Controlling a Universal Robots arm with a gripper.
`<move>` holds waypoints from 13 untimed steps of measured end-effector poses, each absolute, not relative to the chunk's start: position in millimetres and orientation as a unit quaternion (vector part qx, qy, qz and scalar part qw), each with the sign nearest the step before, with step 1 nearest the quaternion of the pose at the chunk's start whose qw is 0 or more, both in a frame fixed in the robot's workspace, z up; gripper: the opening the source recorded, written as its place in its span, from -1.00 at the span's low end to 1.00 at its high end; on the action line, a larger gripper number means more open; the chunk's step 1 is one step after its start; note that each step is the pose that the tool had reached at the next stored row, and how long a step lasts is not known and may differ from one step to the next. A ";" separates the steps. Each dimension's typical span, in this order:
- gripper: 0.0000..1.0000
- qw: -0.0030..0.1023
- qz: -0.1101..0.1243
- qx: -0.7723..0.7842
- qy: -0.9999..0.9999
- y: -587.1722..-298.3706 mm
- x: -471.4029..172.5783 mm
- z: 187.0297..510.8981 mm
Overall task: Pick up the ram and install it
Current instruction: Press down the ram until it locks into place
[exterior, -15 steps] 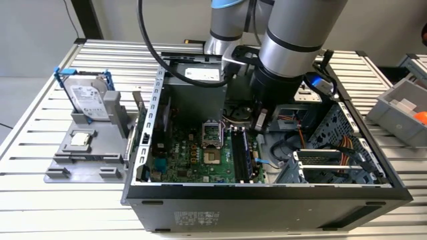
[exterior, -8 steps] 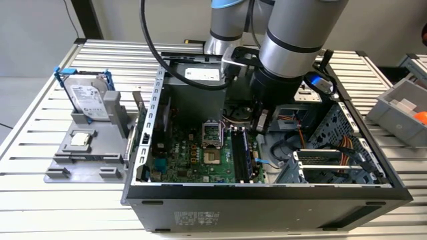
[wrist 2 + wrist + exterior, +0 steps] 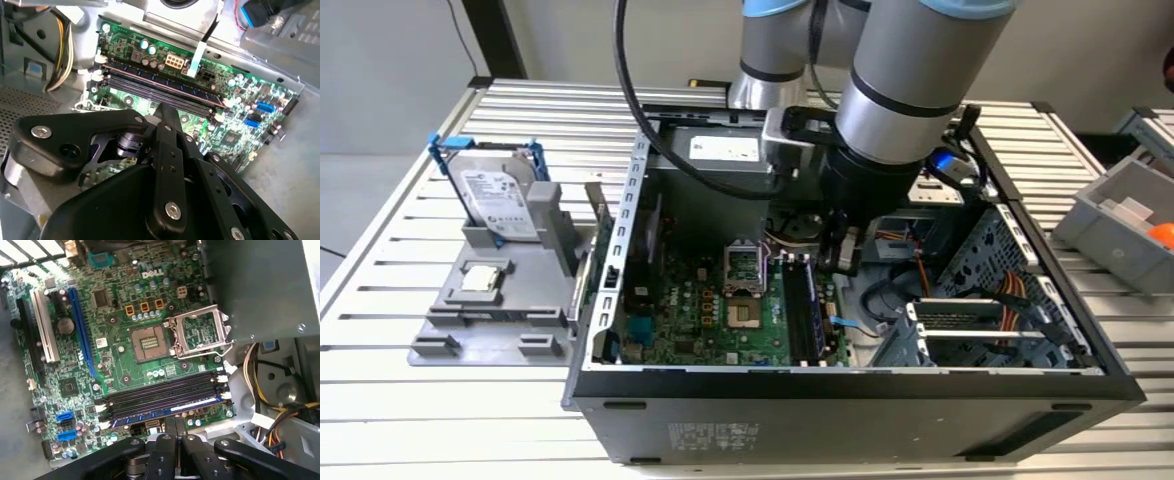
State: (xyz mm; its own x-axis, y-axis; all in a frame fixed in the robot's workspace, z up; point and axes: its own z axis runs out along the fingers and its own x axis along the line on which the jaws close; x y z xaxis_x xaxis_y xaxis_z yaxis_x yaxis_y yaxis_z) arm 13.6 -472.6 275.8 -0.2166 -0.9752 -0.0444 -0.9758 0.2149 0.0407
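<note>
sitting in its slot (image 3: 165,394), ram (image 3: 165,410) below fingers (image 3: 175,427).

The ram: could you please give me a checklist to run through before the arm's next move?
1. Ram in a slot: ok. The ram lies along the motherboard slot nearest the gripper.
2. Gripper over the ram: ok, about at its middle.
3. Fingers free of the ram: ok. They are together, with nothing between them.
4. Ram pressed fully home: cannot tell.
5. White latches at the slot's end snapped in: cannot tell.
6. Cables off the slots: ok. They lie beyond the slots' end, not across them.
</note>
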 end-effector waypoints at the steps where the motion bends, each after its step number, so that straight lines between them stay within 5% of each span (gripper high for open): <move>1: -1.00 0.005 0.030 -0.633 0.774 -472.6 13.6 274.5; 13: -1.00 0.002 0.030 -0.673 0.739 -470.4 17.8 260.5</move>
